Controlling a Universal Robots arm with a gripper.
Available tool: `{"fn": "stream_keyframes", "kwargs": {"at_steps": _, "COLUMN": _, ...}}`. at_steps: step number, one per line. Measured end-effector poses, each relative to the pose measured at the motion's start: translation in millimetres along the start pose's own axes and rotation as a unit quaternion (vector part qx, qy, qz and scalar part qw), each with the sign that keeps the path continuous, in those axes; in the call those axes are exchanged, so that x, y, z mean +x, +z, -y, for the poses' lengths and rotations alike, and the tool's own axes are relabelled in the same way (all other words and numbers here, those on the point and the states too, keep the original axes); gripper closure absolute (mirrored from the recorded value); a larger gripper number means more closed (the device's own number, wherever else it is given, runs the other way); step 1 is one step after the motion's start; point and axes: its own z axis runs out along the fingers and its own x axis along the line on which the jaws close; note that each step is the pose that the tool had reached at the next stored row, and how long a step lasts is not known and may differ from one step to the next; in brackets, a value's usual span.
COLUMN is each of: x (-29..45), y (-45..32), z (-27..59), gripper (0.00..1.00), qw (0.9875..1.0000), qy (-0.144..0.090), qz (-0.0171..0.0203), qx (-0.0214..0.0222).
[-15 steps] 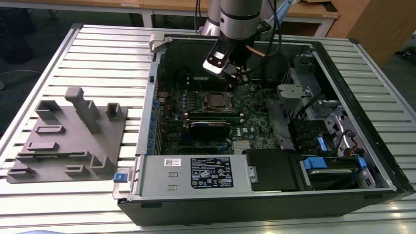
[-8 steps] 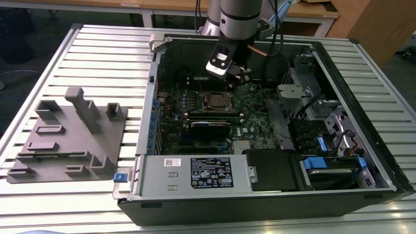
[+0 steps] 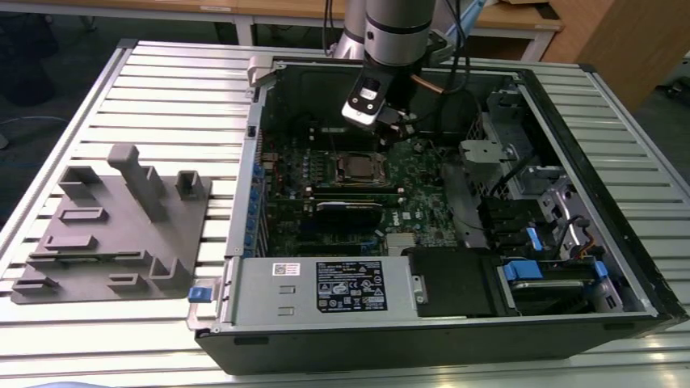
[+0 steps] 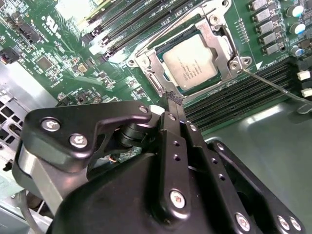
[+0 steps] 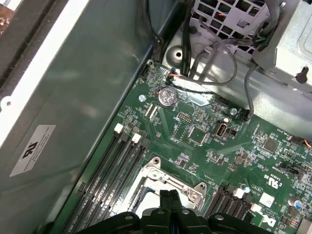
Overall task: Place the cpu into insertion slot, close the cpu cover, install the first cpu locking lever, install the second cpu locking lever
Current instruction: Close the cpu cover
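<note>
The cpu (image 4: 195, 61), a grey metal square, lies in the insertion slot (image 3: 356, 167) on the green board. The silvery cpu cover (image 4: 220, 40) lies down around it as a frame, also seen in the first wrist view (image 5: 168, 179). A thin wire locking lever (image 4: 275, 88) sticks out from one corner of the socket, away from the frame. Another lever (image 4: 168, 30) runs along the opposite side; I cannot tell whether it is latched. My gripper (image 4: 174, 97) hangs just above the socket's edge with its black fingers pressed together, holding nothing. The exterior view has the gripper (image 3: 397, 133) behind the socket.
Black memory slots (image 4: 234, 105) flank the socket on both sides. The open computer case (image 3: 248, 210) walls in the board, with a drive cage (image 3: 506, 153) on the exterior view's right and a power supply (image 3: 323, 287) in front. A grey fixture block (image 3: 119, 226) stands outside on the slatted table.
</note>
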Motion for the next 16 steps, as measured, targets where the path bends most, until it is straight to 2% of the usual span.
{"fn": "stream_keyframes", "kwargs": {"at_steps": 4, "x": 0.0, "y": 0.2, "z": 0.0, "gripper": 0.89, "qw": 0.9994, "qy": -0.033, "qz": -0.0028, "qx": 0.0001}}
{"fn": "stream_keyframes", "kwargs": {"at_steps": 8, "x": 0.0, "y": 0.5, "z": 0.0, "gripper": 0.89, "qw": 0.9976, "qy": -0.069, "qz": -0.0057, "qx": 0.0002}}
{"fn": "stream_keyframes", "kwargs": {"at_steps": 12, "x": 0.0, "y": 0.8, "z": 0.0, "gripper": 0.89, "qw": 0.9944, "qy": -0.106, "qz": -0.0084, "qx": 0.0005}}
{"fn": "stream_keyframes", "kwargs": {"at_steps": 16, "x": 0.0, "y": 1.1, "z": 0.1, "gripper": 0.89, "qw": 0.9899, "qy": -0.141, "qz": -0.0108, "qx": 0.0009}}
